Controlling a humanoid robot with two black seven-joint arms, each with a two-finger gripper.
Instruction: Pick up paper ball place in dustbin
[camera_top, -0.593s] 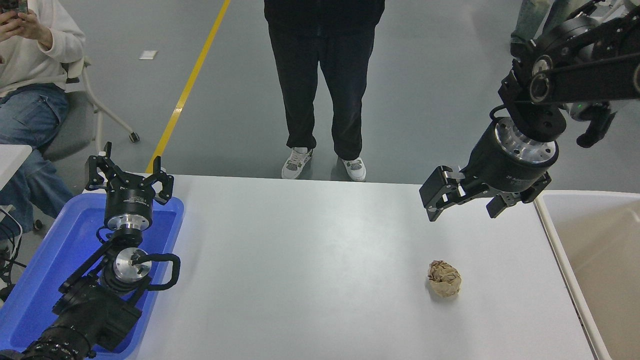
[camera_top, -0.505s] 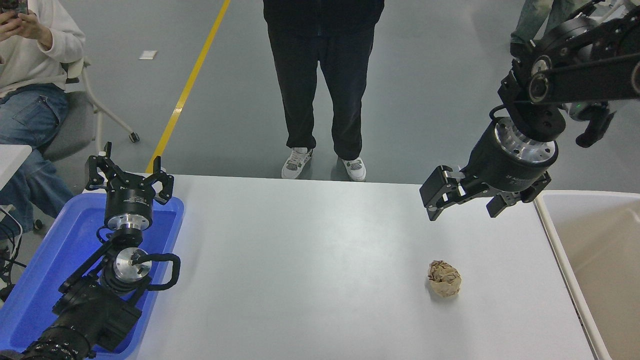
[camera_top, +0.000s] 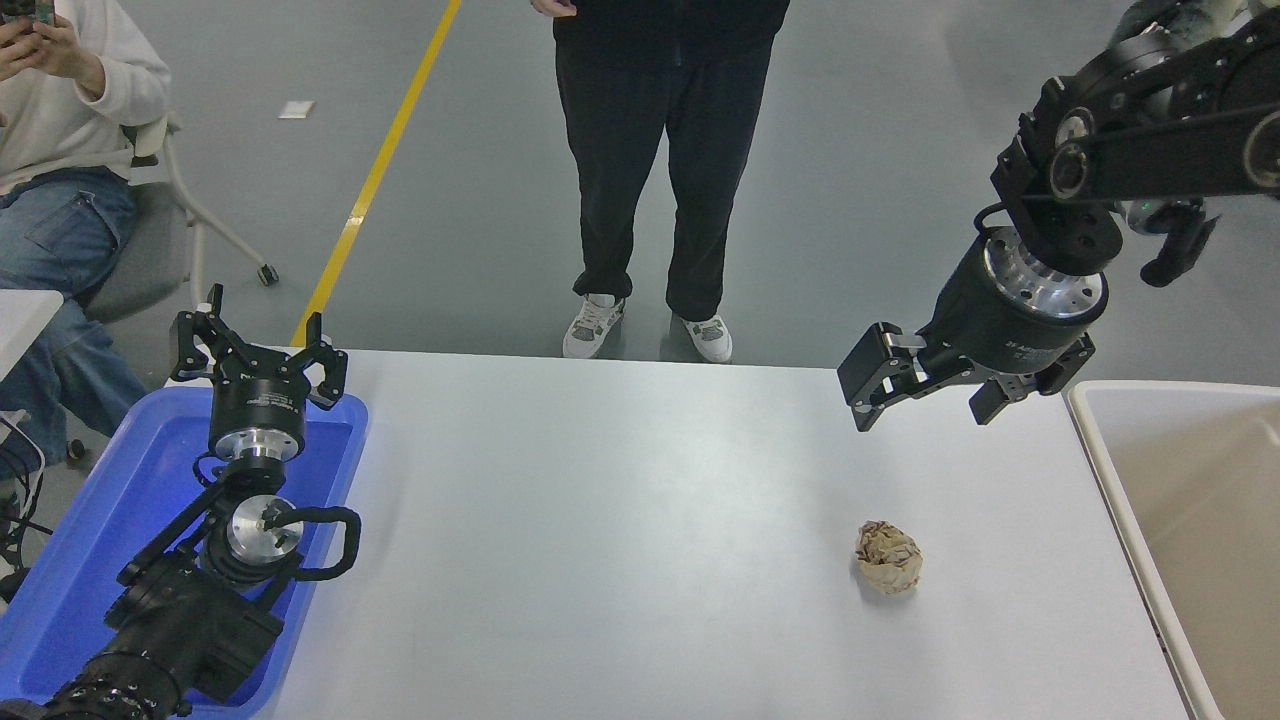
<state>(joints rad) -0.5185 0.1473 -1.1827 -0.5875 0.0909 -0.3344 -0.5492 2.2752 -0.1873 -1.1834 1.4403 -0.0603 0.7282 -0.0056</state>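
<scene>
The tan, wrinkled paper ball (camera_top: 888, 570) lies on the white table (camera_top: 620, 520), right of centre and toward the near edge. The beige dustbin (camera_top: 1195, 520) stands at the table's right end, its pale rim running down the right side of the picture. My right gripper (camera_top: 925, 398) hangs open and empty above the table's far right part, well behind and above the ball. Parked at the lower left, my left gripper (camera_top: 258, 352) stands open over the blue tray.
A blue plastic tray (camera_top: 90, 540) sits at the table's left end under the left arm. One person stands at the far side (camera_top: 650, 160). Another sits on a chair at the upper left (camera_top: 60, 150).
My right arm has barely moved, still open. The standing person shifted a little to the right. The ball has not moved.
</scene>
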